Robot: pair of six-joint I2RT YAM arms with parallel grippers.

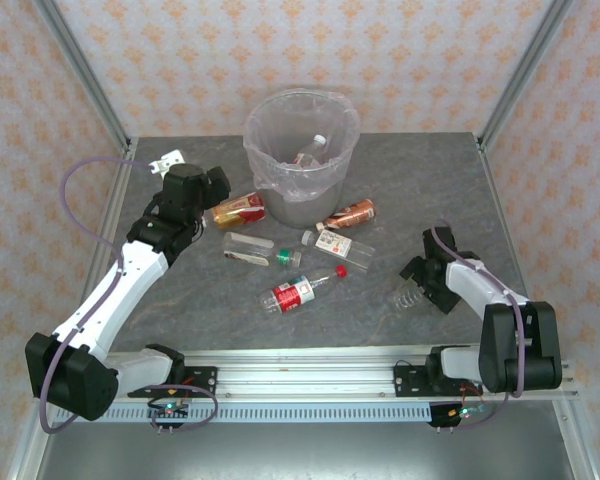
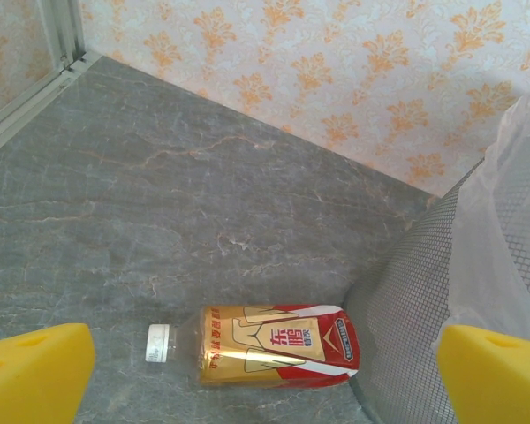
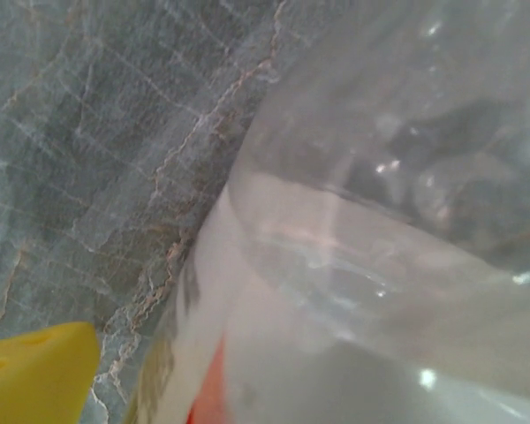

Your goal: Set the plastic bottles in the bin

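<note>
Six plastic bottles (image 1: 302,292) lay loose on the desk (image 1: 180,320) in the top view, scattered from the middle out toward 4 o'clock, and that camera gave the whole spread. The left wrist cam had the close-up: a gold-and-red bottle (image 2: 278,346) on its side, white cap pointing to 9 o'clock, base just beside the wall of the bin (image 1: 315,195).

The bin stood at 12 o'clock on the desk with a crinkly clear bag (image 1: 270,170) folded over the rim and at least one white-capped bottle (image 1: 312,150) inside.

The left arm stretched from its base at 7 o'clock up toward 11. The left tool (image 1: 218,190) hung over the gold-and-red bottle, spread wide, with yellow fingertips (image 2: 35,371) in both bottom corners of its own cam.

The right arm was folded back over its base, with the right tool (image 1: 417,280) down at a clear bottle (image 1: 407,295). Its cam was jammed against clear plastic with one yellow fingertip (image 3: 35,371) showing, so I couldn't tell if it was clamped or not.
</note>
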